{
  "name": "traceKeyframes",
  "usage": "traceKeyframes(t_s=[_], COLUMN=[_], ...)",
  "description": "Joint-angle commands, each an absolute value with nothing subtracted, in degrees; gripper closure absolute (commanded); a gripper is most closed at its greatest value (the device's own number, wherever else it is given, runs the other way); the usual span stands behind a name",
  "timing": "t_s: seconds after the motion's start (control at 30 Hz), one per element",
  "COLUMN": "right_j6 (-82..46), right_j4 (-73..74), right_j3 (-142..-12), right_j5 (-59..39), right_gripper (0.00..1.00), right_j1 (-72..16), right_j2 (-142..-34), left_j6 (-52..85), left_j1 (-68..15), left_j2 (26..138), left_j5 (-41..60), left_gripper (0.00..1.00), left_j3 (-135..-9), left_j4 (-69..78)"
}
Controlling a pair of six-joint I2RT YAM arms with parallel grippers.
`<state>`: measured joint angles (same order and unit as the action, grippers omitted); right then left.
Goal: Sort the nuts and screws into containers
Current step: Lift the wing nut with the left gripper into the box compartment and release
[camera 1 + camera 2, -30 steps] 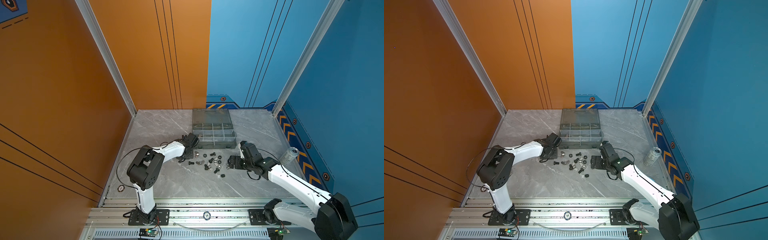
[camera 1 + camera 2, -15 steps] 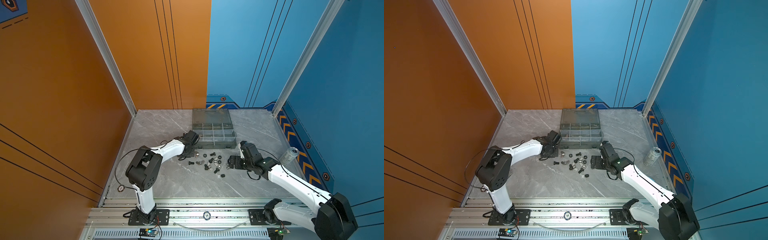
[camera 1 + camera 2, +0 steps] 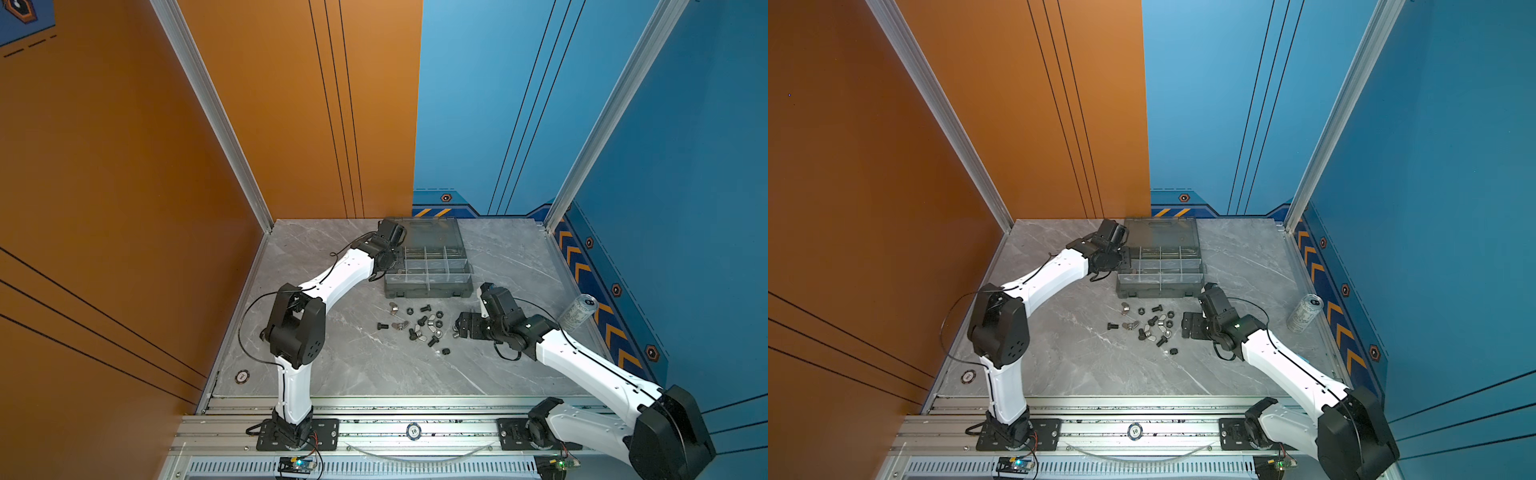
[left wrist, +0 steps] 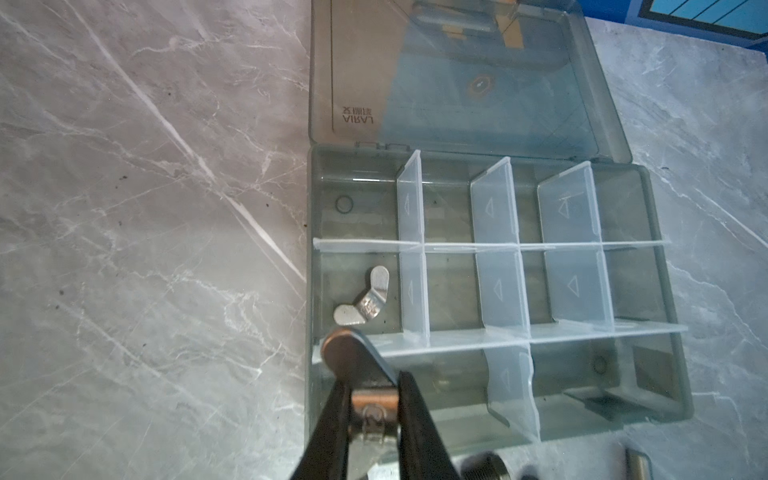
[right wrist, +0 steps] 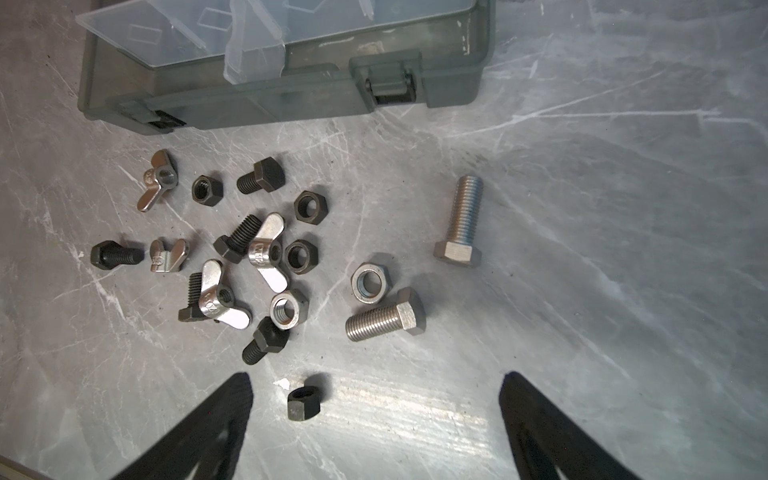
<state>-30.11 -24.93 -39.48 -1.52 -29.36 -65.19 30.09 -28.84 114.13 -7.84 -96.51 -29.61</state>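
Screws [image 5: 261, 181] and nuts [image 5: 305, 206] are lying on the counter [image 5: 582, 291] by spread right fingers [image 5: 216, 411]; left fingers [image 4: 332, 424] are clenching what looks like a wing nut [image 4: 374, 405] above the containers [image 4: 453, 286].

Top views high, facing down, whole table [image 3: 353, 374]; wrist views close, sharing organizer box [image 5: 291, 97].

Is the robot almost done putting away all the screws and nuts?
Not nearly. One wing nut already lies in a compartment of the box. The left fingers pinch a second wing nut over the box. The right fingers are open and empty above the pile of screws and nuts on the table, all left to sort.
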Motion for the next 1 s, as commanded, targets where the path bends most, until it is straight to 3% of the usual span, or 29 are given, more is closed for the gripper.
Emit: traceKeyframes(t_s=[0.0, 0.47, 0.6, 0.7, 0.97], right_j6=[-31.0, -30.6, -30.7, -30.7, -31.2], right_j4=[-26.0, -26.5, -26.5, -26.8, -27.2], right_j3=[-38.6, -38.2, -38.1, -38.2, -37.8], right_j5=[-0.6, -0.2, -0.4, -0.3, -0.5], right_gripper=[0.05, 0.05, 0.04, 0.05, 0.05], right_j1=[-29.8, -29.4, -29.3, -29.3, -29.5], right_j2=[-63.8, -63.2, -63.1, -62.9, -61.3], left_j6=[27.9, 29.3, 29.2, 29.0, 28.2], left_j1=[-28.1, -26.8, -26.6, -26.7, -26.9], left_j2=[117.5, 122.9, 123.5, 123.3, 119.4], left_j5=[-6.2, -3.7, -3.4, -3.8, -3.9], left_gripper=[1.00, 0.98, 0.87, 0.71, 0.53], left_j3=[-99.7, -100.9, -101.0, -100.6, -98.3], left_j4=[-28.8, -27.2, -27.1, -26.6, -26.6])
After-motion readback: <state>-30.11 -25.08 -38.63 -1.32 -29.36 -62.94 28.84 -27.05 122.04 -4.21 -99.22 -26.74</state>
